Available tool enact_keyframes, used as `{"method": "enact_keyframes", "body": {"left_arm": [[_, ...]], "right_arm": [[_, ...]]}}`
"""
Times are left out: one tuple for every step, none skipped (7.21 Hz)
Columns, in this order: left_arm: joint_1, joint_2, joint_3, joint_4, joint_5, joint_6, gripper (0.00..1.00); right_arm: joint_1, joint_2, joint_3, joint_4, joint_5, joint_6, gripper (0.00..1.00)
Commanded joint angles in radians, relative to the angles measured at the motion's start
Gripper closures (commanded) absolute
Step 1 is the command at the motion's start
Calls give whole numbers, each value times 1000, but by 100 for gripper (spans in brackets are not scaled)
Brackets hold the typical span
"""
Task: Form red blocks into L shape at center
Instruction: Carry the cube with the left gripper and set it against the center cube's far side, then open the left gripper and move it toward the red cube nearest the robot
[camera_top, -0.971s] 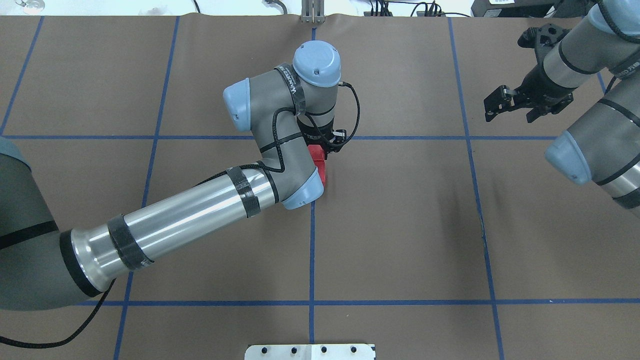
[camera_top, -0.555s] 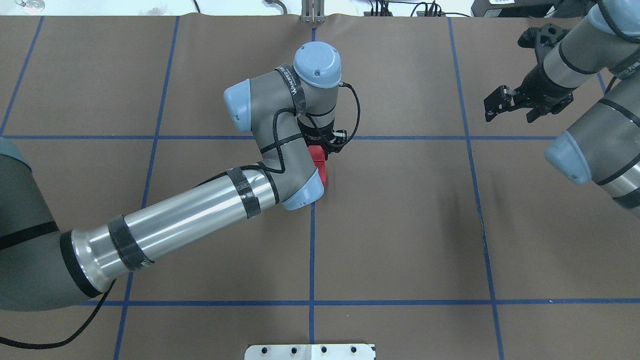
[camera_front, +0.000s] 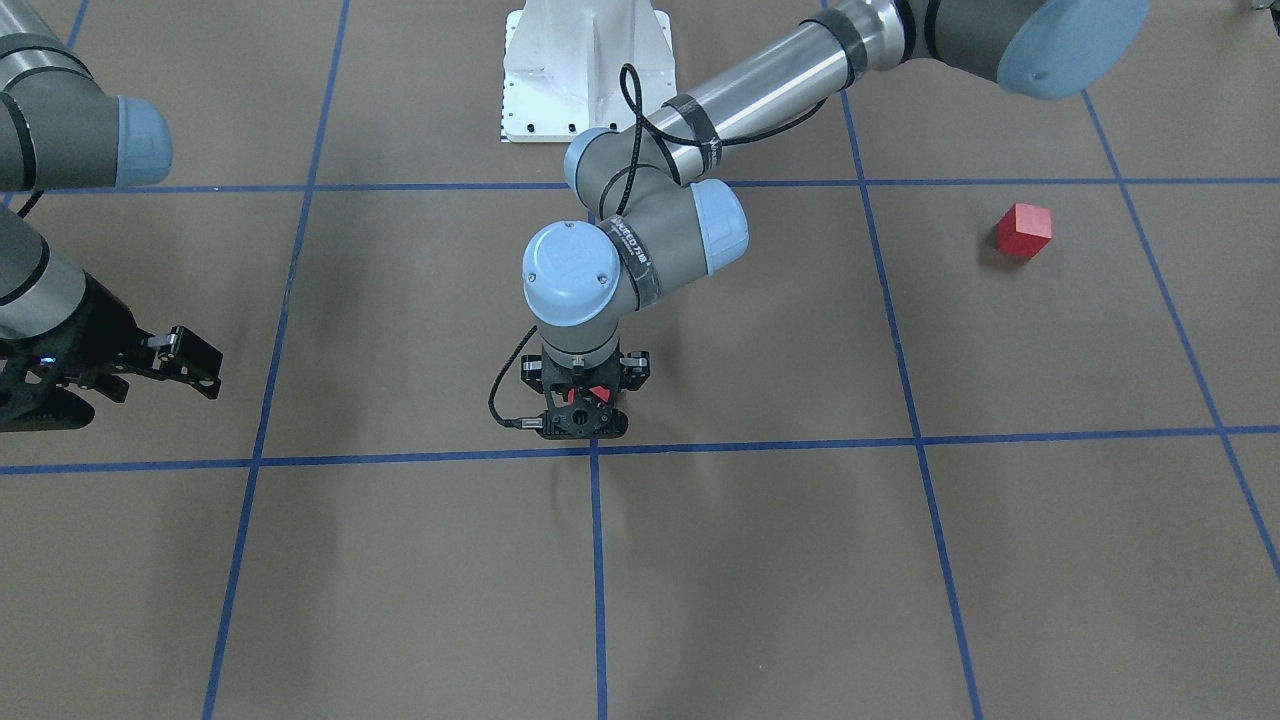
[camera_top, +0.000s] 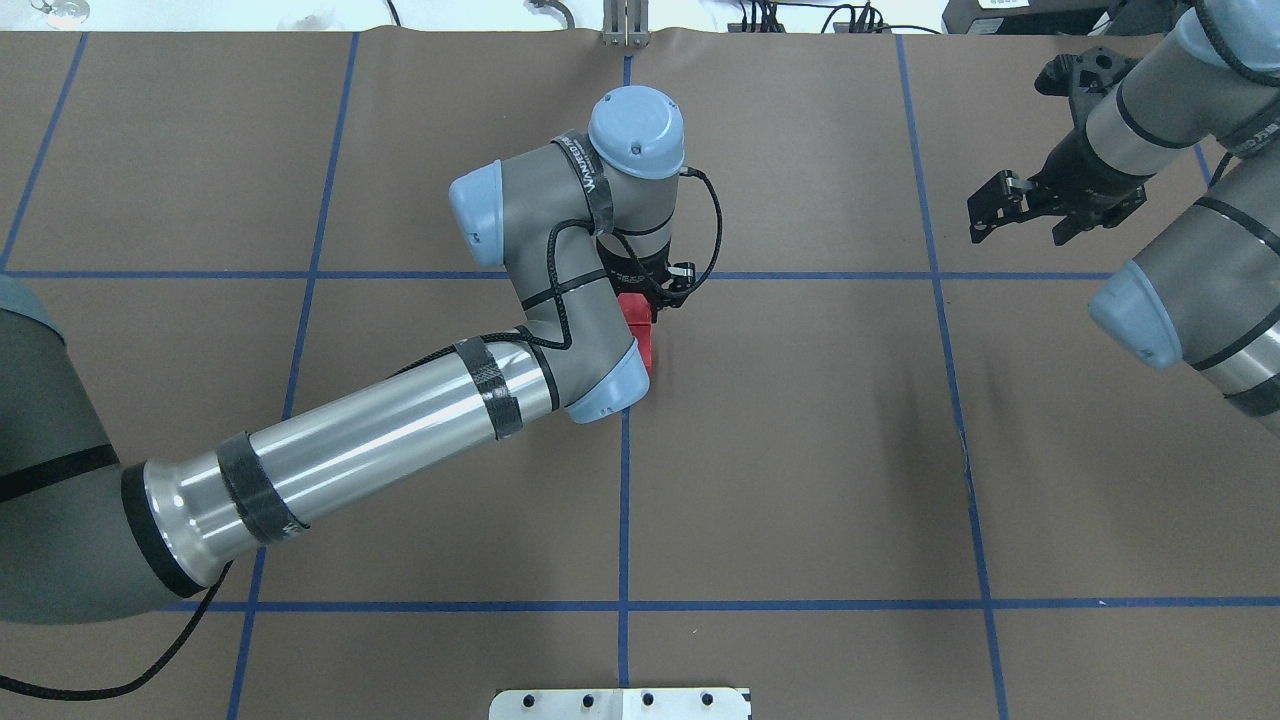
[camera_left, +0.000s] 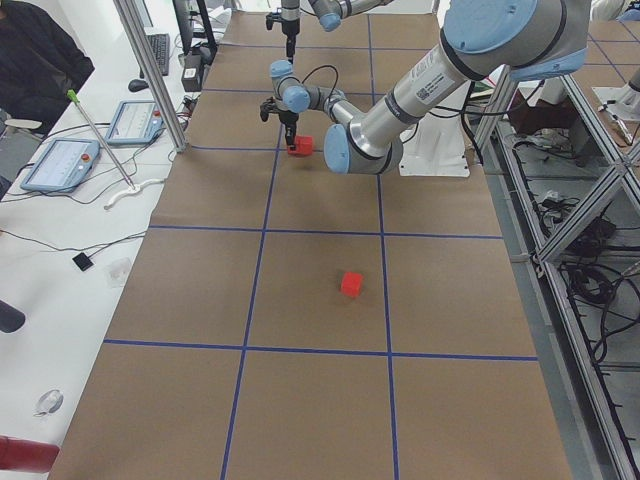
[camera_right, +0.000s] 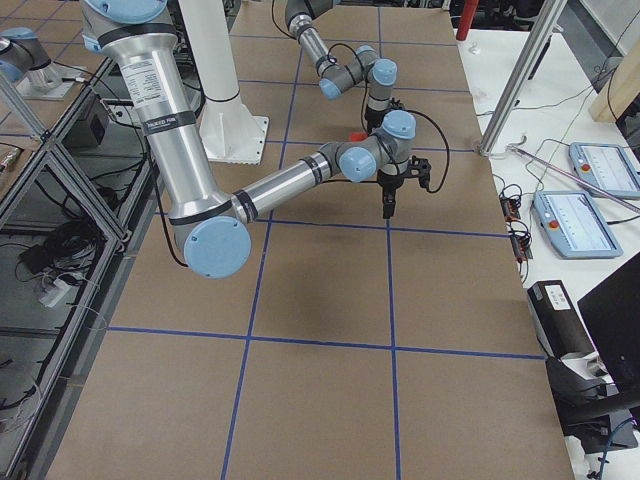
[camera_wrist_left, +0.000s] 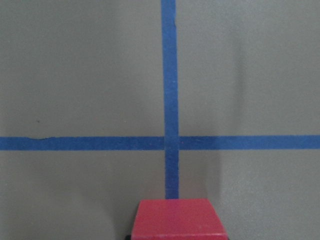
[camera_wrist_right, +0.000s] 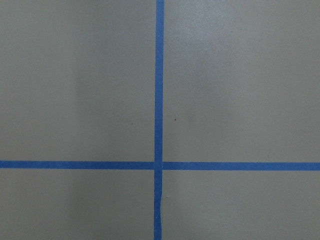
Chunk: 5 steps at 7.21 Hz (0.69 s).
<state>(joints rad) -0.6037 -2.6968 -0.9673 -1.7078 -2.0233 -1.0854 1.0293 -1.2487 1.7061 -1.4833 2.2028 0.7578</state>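
Three red blocks (camera_top: 641, 340): two near the center (camera_wrist_left: 171, 142), one block (camera_front: 1023, 231) apart.

Your brown matte table (camera_top: 800, 450) is taped into large squares by blue lines (camera_top: 940, 400). At the center (camera_wrist_left: 171, 143), where two lines cross, red blocks (camera_top: 645, 350) show just on the near side in the overhead view. They are partly hidden, so you can't count them or tell whether each rests on the surface. In the front-facing view, one red cube (camera_front: 1023, 231) lies alone, well to the right. The white base plate (camera_front: 585, 70) sits on the far side there.
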Motion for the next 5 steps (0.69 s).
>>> {"method": "enact_keyframes", "body": {"left_arm": [[-8, 2, -10, 7, 0, 10, 0], [-28, 6, -40, 14, -2, 30, 0], [-45, 23, -80, 20, -5, 42, 0], [-56, 58, -140, 37, -9, 62, 0], [-70, 166, -289, 86, -32, 88, 0]], "right_arm": [[0, 0, -2, 0, 0, 0, 0], [0, 0, -2, 0, 0, 0, 0], [0, 2, -3, 0, -2, 0, 0], [0, 2, -3, 0, -2, 0, 0], [0, 2, -3, 0, -2, 0, 0]]}}
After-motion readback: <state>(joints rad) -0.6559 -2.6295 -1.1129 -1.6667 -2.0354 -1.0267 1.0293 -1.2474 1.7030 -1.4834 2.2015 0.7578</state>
